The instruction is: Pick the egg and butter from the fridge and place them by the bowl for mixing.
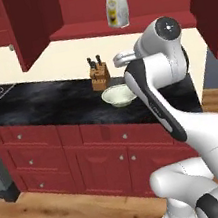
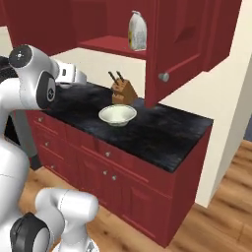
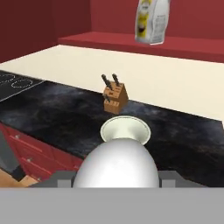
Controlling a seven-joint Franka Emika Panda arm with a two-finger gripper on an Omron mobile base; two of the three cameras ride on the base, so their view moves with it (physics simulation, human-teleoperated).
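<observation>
- The bag [image 3: 152,19] on the far shelf has yellow print (too blurred to read).
- The arm [image 1: 165,83] is bent, reaching toward the counter [image 2: 147,128].
- The gripper [image 3: 116,177] is clamped on the egg [image 3: 116,164], near the bowl [image 3: 125,130].

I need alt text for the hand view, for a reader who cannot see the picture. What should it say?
A white egg sits large at the bottom, held at the gripper, with the cream bowl just beyond it on a black counter. Behind the bowl stands a wooden knife block, and a white and yellow bag rests on a red shelf above.
</observation>
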